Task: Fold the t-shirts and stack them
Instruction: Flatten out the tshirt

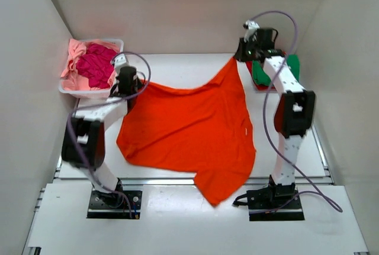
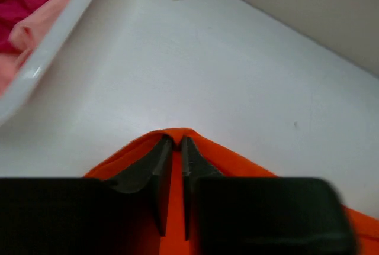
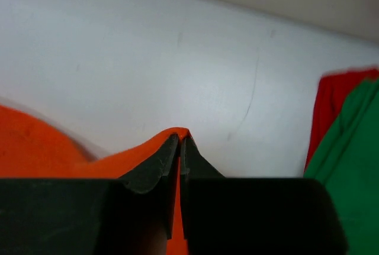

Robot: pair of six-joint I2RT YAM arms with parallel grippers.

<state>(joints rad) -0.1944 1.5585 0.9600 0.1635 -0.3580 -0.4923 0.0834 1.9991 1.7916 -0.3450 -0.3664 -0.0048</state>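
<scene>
The orange t-shirt (image 1: pixel 195 131) is lying spread across the middle of the table (image 1: pixel 177 65), with most of its cloth resting flat. One lobe is reaching past the near edge of the white surface, between the two arm bases. Its far left corner is running to the left gripper (image 1: pixel 126 83), and its far right corner is being drawn out to a narrow point at the right gripper (image 1: pixel 246 51).

In the left wrist view, the fingers (image 2: pixel 157 163) are pressing together on a fold of orange cloth, which is peaking just beyond the tips. In the right wrist view, the fingers (image 3: pixel 155 166) are likewise pinching an orange fold with no visible gap. Both pinched corners are clear of the table.

At the far right, partly hidden by the right arm, the green t-shirt (image 1: pixel 293 65) is lying on the red t-shirt (image 1: pixel 260 84), just beside the right gripper.

At the far left, the white basket (image 1: pixel 68 89) is holding the magenta t-shirt (image 1: pixel 98 65) and the light pink t-shirt (image 1: pixel 72 54), the latter draping over the basket's rim.
</scene>
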